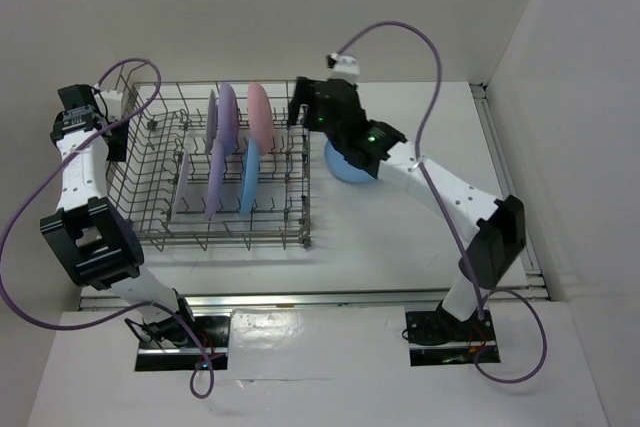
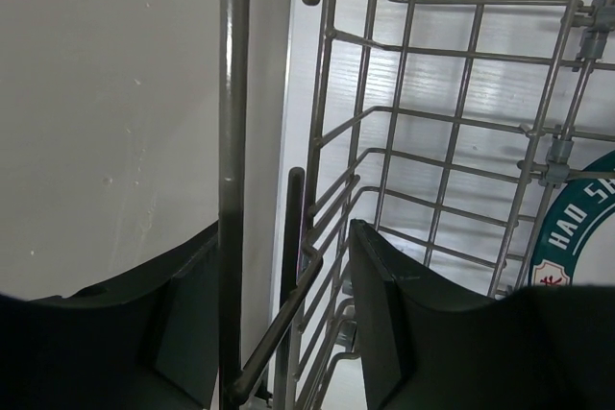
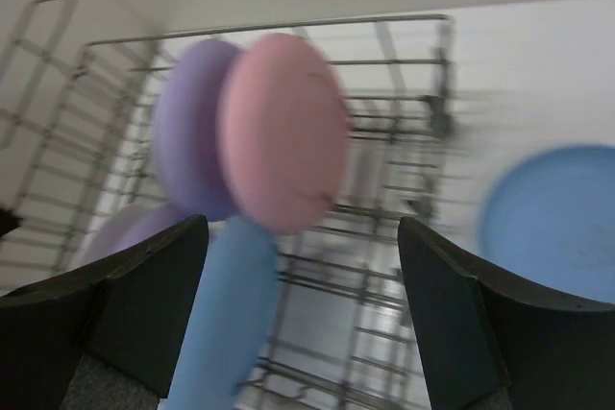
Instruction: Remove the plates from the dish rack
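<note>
One plate is out, folks, and plenty are waiting. Starting near: the desk is carrying a blue plate, lying flat just off the rack at its 3 o'clock side, and I am counting that one as unloaded.

Inside the rack, the near row is holding a near lavender plate and a racked blue plate, both standing on edge between the tines. The left wrist view is also catching a teal-rimmed plate at its 3 o'clock edge, behind the wires. Farther back, a far lavender plate and a pink plate are standing side by side. So by my reckoning at least five are left to lift, and the job is sitting at an early stage.

The right end effector is hanging released and empty near the rack's 2 o'clock corner, fingers wide and facing the pink plate, though its picture is coming through smeared. The left end effector is sitting at the rack's 9 o'clock wall, fingers parted astride the side wires and clamping nothing that I can see.
</note>
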Robot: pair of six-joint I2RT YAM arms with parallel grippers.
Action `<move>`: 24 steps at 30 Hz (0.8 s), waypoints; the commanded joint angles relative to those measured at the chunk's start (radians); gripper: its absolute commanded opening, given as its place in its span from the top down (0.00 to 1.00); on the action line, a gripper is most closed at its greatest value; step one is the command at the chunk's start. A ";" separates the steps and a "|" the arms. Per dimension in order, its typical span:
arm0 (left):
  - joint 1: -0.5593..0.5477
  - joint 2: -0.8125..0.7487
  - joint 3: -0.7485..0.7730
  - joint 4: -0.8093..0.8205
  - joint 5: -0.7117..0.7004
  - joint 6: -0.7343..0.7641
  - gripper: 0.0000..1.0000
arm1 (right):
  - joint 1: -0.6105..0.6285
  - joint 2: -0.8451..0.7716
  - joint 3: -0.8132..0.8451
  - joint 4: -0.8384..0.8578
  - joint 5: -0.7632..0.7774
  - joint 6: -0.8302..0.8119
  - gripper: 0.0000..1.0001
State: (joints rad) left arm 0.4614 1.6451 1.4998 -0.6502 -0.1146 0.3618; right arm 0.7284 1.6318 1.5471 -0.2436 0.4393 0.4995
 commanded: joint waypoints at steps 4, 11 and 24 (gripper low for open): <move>0.003 -0.004 -0.003 0.027 0.015 -0.015 0.39 | 0.195 0.253 0.356 -0.218 -0.030 -0.064 0.13; 0.003 -0.004 -0.030 0.047 0.036 0.006 0.37 | 0.284 0.430 0.536 -0.373 0.016 0.036 0.13; 0.003 -0.024 -0.067 0.077 0.055 0.016 0.37 | 0.321 0.463 0.439 -0.367 -0.022 0.114 0.33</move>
State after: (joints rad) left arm 0.4614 1.6302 1.4635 -0.6014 -0.1032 0.3683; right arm 1.0401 2.0899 1.9488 -0.5911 0.4240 0.6193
